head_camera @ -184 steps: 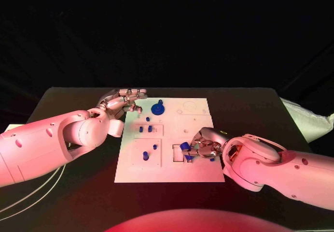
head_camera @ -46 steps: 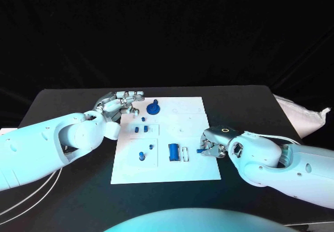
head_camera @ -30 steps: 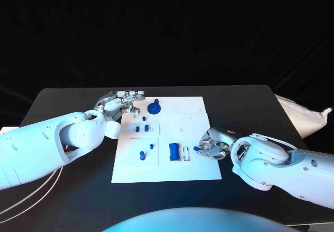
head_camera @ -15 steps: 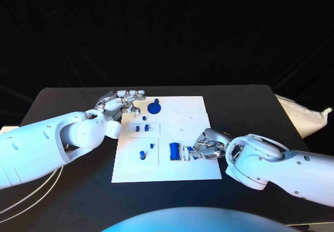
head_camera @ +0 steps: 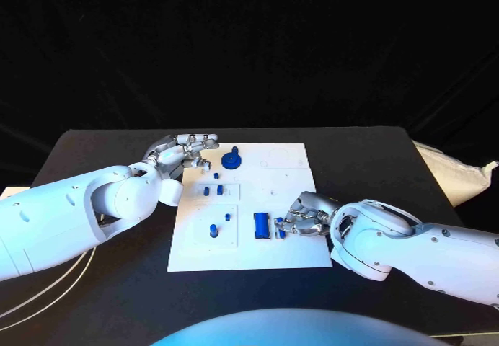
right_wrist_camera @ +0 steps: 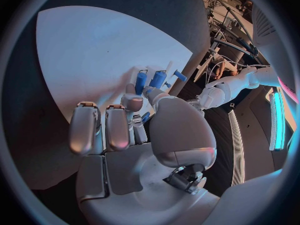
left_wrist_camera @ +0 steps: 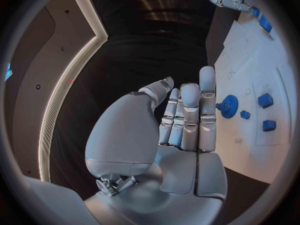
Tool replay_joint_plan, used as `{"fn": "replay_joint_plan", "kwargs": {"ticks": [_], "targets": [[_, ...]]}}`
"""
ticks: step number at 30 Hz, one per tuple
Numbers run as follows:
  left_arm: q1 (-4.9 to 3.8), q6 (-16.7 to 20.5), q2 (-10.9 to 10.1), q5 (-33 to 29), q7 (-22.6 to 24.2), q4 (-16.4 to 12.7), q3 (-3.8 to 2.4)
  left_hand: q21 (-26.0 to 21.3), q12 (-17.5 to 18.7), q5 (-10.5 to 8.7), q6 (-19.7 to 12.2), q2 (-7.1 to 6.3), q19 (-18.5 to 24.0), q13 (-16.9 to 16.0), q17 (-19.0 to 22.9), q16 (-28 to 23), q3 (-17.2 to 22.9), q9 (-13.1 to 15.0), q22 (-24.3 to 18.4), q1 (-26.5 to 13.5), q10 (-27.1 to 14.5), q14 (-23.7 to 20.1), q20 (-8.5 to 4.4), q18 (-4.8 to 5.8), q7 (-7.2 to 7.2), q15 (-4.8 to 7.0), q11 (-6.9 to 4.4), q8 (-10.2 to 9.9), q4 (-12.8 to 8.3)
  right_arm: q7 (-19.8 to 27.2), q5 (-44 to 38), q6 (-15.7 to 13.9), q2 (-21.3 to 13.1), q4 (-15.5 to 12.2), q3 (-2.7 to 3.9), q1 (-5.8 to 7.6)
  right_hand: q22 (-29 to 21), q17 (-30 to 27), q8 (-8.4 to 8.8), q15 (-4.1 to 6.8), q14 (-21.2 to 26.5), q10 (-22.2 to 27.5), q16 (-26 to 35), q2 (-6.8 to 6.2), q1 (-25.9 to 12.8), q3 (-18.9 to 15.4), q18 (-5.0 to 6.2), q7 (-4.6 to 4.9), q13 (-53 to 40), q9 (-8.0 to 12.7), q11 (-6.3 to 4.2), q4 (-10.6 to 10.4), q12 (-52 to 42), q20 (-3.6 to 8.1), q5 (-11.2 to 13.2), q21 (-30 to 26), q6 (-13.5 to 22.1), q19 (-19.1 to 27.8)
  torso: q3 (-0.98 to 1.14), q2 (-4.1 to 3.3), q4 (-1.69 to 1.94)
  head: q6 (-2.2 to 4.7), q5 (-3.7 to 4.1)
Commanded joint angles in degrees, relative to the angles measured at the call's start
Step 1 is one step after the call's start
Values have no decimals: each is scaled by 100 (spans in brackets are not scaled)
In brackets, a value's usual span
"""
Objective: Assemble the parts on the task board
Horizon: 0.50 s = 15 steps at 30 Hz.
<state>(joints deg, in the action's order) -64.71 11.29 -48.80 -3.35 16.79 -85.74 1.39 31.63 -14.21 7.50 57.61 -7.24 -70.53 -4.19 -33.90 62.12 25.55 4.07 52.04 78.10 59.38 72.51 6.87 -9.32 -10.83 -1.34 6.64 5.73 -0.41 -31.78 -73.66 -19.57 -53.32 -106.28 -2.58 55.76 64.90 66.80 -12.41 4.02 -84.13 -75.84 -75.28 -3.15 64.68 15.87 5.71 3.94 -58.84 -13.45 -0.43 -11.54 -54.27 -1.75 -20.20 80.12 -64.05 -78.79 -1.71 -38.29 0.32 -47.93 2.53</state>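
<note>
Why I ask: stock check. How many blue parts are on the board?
8: a gear at the board's far left; a peg nearer; a pair nearer still; two studs near-left; a block mid-board; one piece in the right hand, which may hide more.

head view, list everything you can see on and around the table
table: one, black, under everything
task board: one, white, mid-table
gear-shaped part: one, blue, far end of the board, beside the left hand
small parts: several, blue, in the board's left-side recesses
block part: one, blue, lying flat in a near-middle slot
small part: one, blue, at the right hand's fingertips; whether held, cannot tell
bag: one, white, off the table's right edge
cables: white, near-left edge of the table
left hand: silver, fingers apart, at the board's far left corner
right hand: silver, over the board's near right part
</note>
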Motion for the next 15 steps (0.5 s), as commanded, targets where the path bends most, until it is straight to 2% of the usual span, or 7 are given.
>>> {"fn": "replay_joint_plan", "kwargs": {"ticks": [1, 15], "targets": [[0, -103, 10, 18, 24, -16, -3, -27, -23, -10, -28, 34, -29, 7, 6, 28, -35, -4, -6, -1, -40, -37, 18, -111, 2, -16, 9, 38, -9, -113, -79, 130, 42, 23, 0, -3, 7, 9, 22, 36, -234, -60, -29, -2, -81, -55, -87, 7, -22, -1, -4, -19, -42, -10, -46, 20, -56, -35, 2, 3, -1, -5, -6], [0, -116, 11, 18, 9, -15, -3, -27, -23, -10, -28, 34, -29, 7, 6, 28, -35, -4, -6, -1, -40, -37, 18, -111, 2, -16, 9, 38, -9, -158, -333, 289, 104, 28, 0, -5, 11, 21, 19, 41, -232, -88, -32, -66, -236, -385, -88, -1, -104, -28, -8, -139, -96, -6, -56, 19, -79, -35, 2, -1, -5, -9, -6]]}}
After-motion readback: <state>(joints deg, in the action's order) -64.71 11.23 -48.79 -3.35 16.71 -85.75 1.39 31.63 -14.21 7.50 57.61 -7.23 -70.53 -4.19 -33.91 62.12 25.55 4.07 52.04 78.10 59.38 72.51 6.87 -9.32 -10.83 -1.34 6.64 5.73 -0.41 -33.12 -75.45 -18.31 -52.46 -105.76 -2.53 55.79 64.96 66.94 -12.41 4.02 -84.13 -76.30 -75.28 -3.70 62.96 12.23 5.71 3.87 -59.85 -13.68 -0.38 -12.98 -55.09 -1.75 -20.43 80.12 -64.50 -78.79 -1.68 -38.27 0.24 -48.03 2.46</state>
